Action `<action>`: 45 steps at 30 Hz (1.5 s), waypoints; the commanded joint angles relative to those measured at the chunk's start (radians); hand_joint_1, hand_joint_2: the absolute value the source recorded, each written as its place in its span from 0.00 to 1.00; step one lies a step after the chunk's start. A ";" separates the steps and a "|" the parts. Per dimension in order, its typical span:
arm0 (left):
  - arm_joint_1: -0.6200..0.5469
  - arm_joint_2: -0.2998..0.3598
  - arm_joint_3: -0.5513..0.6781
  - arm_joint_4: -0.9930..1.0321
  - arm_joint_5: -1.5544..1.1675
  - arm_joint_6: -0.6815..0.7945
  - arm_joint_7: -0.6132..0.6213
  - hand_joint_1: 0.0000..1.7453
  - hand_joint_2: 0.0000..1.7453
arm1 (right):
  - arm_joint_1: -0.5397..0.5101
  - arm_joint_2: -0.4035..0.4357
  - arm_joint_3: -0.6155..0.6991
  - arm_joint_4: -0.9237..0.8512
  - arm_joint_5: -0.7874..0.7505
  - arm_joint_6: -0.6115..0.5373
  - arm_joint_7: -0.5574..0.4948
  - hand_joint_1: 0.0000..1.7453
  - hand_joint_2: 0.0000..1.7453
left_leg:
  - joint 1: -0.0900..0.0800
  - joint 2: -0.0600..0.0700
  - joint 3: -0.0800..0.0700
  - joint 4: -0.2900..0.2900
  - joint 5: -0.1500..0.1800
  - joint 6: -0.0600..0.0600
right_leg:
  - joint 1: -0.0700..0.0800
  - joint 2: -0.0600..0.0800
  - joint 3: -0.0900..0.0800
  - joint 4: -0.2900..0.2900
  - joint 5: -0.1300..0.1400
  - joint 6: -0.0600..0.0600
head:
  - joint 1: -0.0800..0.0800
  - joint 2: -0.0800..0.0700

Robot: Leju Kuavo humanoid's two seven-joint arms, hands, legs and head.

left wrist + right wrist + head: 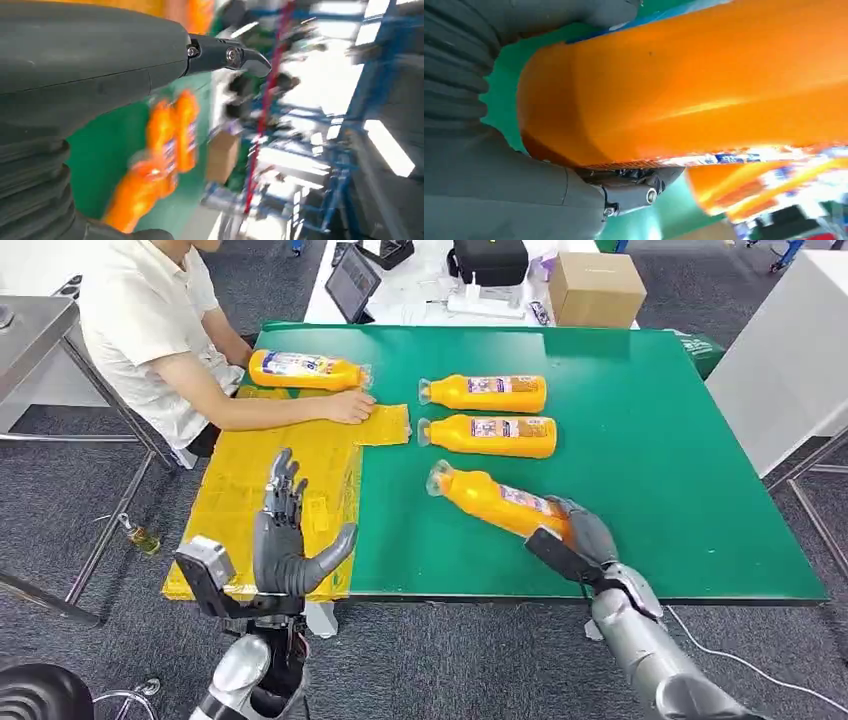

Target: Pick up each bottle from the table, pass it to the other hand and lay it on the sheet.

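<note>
Two orange bottles lie on the green table (650, 440) and a third is held above it. My right hand (580, 535) grips the base end of the nearest bottle (490, 500), which fills the right wrist view as an orange body (704, 85). The other two bottles (485, 393) (490, 436) lie side by side farther back and show blurred in the left wrist view (172, 135). A fourth bottle (305, 370) lies at the far end of the yellow sheet (250, 490). My left hand (285, 540) is raised over the sheet's near part, fingers spread, holding nothing.
A person in a white shirt sits at the left, a hand (350, 405) resting on the sheet beside the fourth bottle. Behind the table stand a tablet (352, 280), a black case (490, 260) and a cardboard box (597, 288). A metal table (30, 330) stands far left.
</note>
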 commanded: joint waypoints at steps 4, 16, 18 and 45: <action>-0.005 0.010 0.000 0.270 0.286 -0.170 0.096 0.00 1.00 | 0.148 0.094 0.058 -0.319 -0.215 0.077 -0.012 1.00 1.00 | -0.001 0.002 0.001 -0.001 -0.002 0.001 | 0.000 0.001 0.001 -0.001 -0.001 -0.002 | -0.001 0.000; -0.017 -0.025 -0.063 0.202 0.242 -0.175 0.006 0.00 1.00 | 0.184 0.188 0.293 -0.381 -0.340 0.117 -0.018 1.00 1.00 | 0.000 0.000 -0.005 0.000 -0.001 0.001 | 0.000 -0.001 -0.005 0.001 -0.001 -0.002 | 0.000 0.000; -0.020 -0.029 -0.070 0.187 0.219 -0.159 -0.005 0.00 1.00 | 0.182 0.199 0.330 -0.344 -0.338 0.123 -0.022 1.00 1.00 | 0.000 0.001 -0.001 0.000 -0.003 0.002 | 0.001 -0.001 -0.001 0.000 -0.003 -0.004 | 0.000 0.000; -0.090 -0.030 -0.112 0.248 0.259 -0.246 0.039 0.00 1.00 | 0.115 0.226 0.470 -0.258 -0.266 0.057 -0.009 1.00 1.00 | 0.000 -0.001 -0.006 -0.001 0.000 0.001 | 0.000 -0.001 -0.005 0.000 -0.001 -0.001 | 0.000 0.000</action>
